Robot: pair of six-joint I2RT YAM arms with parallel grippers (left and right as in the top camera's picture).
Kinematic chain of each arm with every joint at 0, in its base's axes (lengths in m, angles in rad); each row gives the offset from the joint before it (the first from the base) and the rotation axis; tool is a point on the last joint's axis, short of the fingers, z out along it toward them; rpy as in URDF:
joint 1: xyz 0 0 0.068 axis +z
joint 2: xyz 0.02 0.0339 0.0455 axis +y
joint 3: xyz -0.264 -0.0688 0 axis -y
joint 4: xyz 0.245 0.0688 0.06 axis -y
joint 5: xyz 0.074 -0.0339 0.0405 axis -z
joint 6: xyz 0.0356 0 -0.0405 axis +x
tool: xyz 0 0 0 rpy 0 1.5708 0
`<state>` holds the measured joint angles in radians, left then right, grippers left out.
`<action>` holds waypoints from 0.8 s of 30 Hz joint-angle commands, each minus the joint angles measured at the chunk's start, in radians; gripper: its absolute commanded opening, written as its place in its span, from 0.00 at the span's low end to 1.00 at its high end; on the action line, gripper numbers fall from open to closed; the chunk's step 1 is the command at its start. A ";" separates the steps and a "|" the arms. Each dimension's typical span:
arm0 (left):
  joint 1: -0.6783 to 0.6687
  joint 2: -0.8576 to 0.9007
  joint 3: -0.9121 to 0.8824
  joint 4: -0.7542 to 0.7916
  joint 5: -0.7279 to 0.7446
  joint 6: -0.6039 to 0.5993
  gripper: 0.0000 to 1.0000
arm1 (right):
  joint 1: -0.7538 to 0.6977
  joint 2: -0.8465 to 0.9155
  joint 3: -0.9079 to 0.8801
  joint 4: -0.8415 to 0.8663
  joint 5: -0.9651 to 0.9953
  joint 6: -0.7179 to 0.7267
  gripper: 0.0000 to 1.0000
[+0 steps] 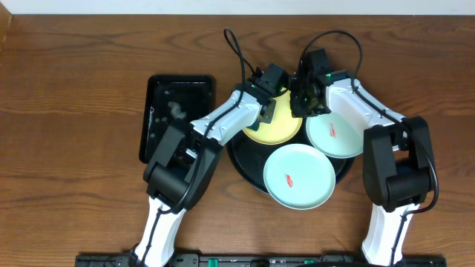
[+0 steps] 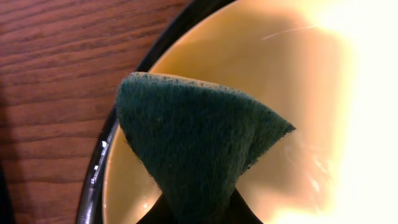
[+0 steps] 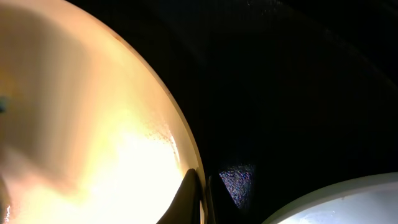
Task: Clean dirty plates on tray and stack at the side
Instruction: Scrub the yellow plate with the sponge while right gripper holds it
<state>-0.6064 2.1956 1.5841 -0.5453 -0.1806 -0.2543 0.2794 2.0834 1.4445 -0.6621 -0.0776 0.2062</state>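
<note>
Soft green scouring pad (image 2: 199, 155), pinched by the left gripper (image 2: 200, 214), met the stiff, slick-looking yellow plate (image 2: 249, 50), whose thin rim the right gripper (image 3: 202, 199) pinched.

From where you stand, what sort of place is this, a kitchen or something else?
Probably a robot test bench, not a kitchen: a left arm and right arm work at a wooden table, with three plates on a round black tray and a green scouring pad; no sink in view.
</note>
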 commanded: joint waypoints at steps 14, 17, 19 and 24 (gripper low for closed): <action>-0.011 0.056 -0.016 0.028 0.509 -0.370 0.07 | -0.003 0.001 -0.006 -0.015 0.028 0.026 0.01; 0.024 0.056 -0.016 0.005 0.448 -0.307 0.07 | -0.003 0.002 -0.006 -0.015 0.028 0.026 0.01; 0.053 0.056 -0.016 -0.018 0.348 -0.235 0.07 | -0.003 0.002 -0.006 -0.015 0.028 0.026 0.01; 0.105 0.056 -0.015 -0.080 0.009 -0.093 0.08 | -0.003 0.002 -0.006 -0.015 0.028 0.026 0.01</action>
<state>-0.5476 2.1975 1.6020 -0.5850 0.1291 -0.4671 0.2752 2.0834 1.4445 -0.6708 -0.0776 0.2207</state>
